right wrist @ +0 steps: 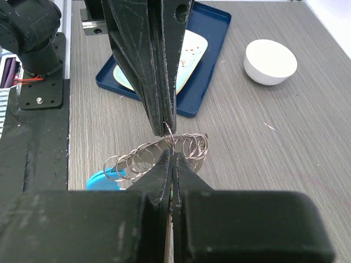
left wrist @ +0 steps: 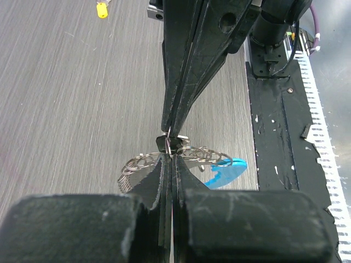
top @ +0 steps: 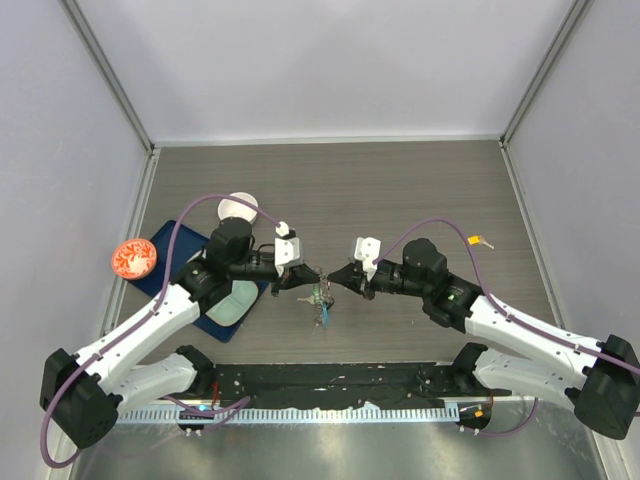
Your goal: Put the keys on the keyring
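Observation:
The keyring [top: 320,298] hangs between my two grippers over the middle of the table, with its blue tag [top: 323,316] lowest. My left gripper [top: 306,276] and right gripper [top: 334,279] meet tip to tip above it, both shut. In the left wrist view my left gripper [left wrist: 171,152] pinches the wire among the small rings [left wrist: 137,163], with the blue tag [left wrist: 227,171] to the right. A small black head, apparently the key [left wrist: 163,143], sits at the right gripper's tip. In the right wrist view my right gripper [right wrist: 171,155] touches a small ring [right wrist: 170,136] pinched by the left gripper; the key is hidden there.
A blue tray [top: 215,322] holding a pale plate lies under the left arm and shows in the right wrist view [right wrist: 214,33]. A white bowl [top: 238,208] stands behind it [right wrist: 270,61]. An orange-red dish [top: 133,258] sits at far left. A small yellow tag [top: 478,240] lies at right.

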You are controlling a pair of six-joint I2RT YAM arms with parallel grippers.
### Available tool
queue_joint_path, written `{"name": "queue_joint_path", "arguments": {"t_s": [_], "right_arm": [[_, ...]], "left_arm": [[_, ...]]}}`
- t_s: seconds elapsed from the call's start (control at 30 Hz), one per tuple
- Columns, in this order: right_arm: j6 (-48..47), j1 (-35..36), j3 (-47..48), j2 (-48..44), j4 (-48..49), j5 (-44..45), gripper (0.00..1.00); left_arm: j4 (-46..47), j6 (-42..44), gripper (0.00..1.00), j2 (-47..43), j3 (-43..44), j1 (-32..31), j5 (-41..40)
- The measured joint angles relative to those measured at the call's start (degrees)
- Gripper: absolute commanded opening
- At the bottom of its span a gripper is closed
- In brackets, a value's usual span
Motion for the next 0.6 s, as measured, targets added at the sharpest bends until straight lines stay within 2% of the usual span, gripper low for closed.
{"name": "queue_joint_path", "arguments": {"t_s": [0.6], "right_arm": [[0.0,-0.07,0.0,0.52,-1.7,-1.81,0.01]], "left_arm": [[-1.7,0.17,0.0,2.69,1.38,-0.07,2.08]]}}
